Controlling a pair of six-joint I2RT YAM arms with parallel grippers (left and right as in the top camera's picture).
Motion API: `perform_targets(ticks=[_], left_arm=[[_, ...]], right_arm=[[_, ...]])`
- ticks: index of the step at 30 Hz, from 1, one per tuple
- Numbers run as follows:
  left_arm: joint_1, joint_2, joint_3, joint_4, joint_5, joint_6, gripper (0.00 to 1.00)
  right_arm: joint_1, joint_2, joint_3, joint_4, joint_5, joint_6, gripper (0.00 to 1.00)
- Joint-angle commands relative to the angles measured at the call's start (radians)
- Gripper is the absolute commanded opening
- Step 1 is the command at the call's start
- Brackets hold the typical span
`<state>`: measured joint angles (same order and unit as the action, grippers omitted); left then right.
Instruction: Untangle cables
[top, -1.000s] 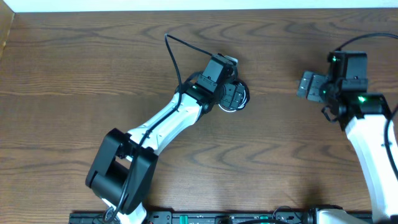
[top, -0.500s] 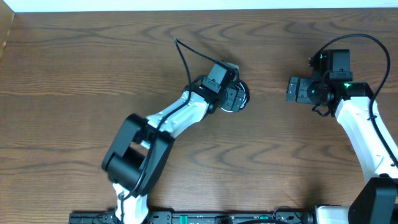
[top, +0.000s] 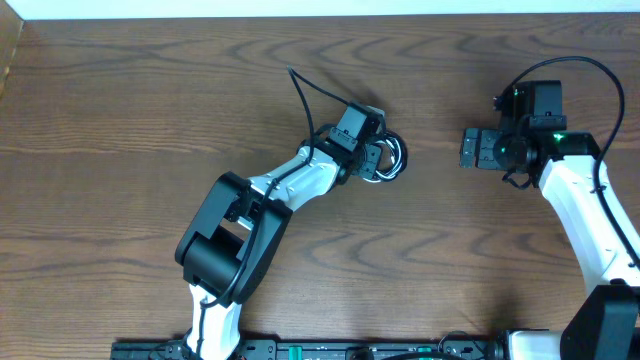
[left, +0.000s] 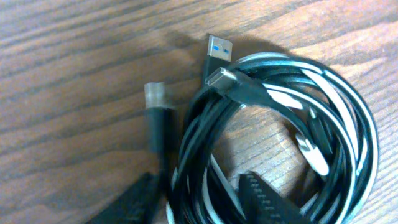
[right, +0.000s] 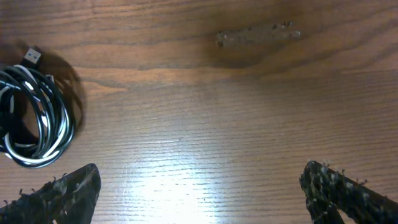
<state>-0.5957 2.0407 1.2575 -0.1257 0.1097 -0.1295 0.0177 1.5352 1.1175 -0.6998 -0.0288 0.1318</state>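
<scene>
Table (top: 120, 150) of dark wood grain carries one thing of note: the cables (top: 393, 157), black and white, wound together in a small coil. Take that coil as your reference. The left arm (top: 300, 180) stretches up to the coil from its near left side, and the right arm (top: 585, 200) stands well apart to the coil's right. The right gripper (right: 199, 173) faces the coil, jaws wide apart, nothing between them. The left gripper (left: 199, 186) sits on the coil's near edge with a finger either side of several strands; the wrist view does not show whether they have bitten.

Judgement: the step in hand is the first grip. Close on one or two strands, not the whole bundle, or you lift the knot entire.

Three plug ends lie at the coil's edge away from the left gripper: a blue-tongued USB plug (left: 219, 50), a grey plug (left: 222, 79) touching the coil, and a third plug (left: 155, 96), blurred, just beside it. Begin at those free ends. Let the left pin the coil while the right draws one out.
</scene>
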Motion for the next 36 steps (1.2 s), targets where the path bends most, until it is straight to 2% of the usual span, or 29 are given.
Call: perform_targets(ticks=[1,3,4,13,20,23,26,29,36], left_arm=[[0.002,0.011,0.016,0.002,0.006,0.003,0.31],[0.002,0.009,0.016,0.002,0.006,0.0,0.14],[0.002,0.009,0.016,0.001,0.006,0.0,0.08],[0.002,-0.023,0.016,0.0,0.006,-0.019,0.08],[0.003,-0.193,0.016,-0.003,0.006,-0.019,0.08],[0.003,-0.277,0.016,-0.015,0.006,-0.019,0.08],[0.003,-0.359,0.016,-0.061,0.006,-0.019,0.08],[0.003,-0.394,0.016,-0.104,0.006,-0.02,0.08],[0.003,-0.401,0.016,-0.146,0.006,-0.064,0.08]], right_arm=[[-0.005,-0.002,-0.003,-0.003,-0.004,-0.016,0.99],[-0.005,-0.002,-0.004,-0.004,-0.004,-0.018,0.99],[-0.005,-0.002,-0.005,-0.005,-0.004,-0.018,0.99],[-0.005,-0.002,-0.019,-0.016,-0.004,-0.018,0.99],[-0.003,-0.002,-0.04,-0.015,-0.033,-0.018,0.99],[-0.003,-0.002,-0.05,-0.015,-0.148,-0.034,0.99],[-0.003,-0.002,-0.052,-0.015,-0.392,-0.126,0.99],[-0.003,-0.002,-0.052,-0.008,-0.575,-0.157,0.99],[0.0,-0.002,-0.052,0.003,-0.711,-0.156,0.98]])
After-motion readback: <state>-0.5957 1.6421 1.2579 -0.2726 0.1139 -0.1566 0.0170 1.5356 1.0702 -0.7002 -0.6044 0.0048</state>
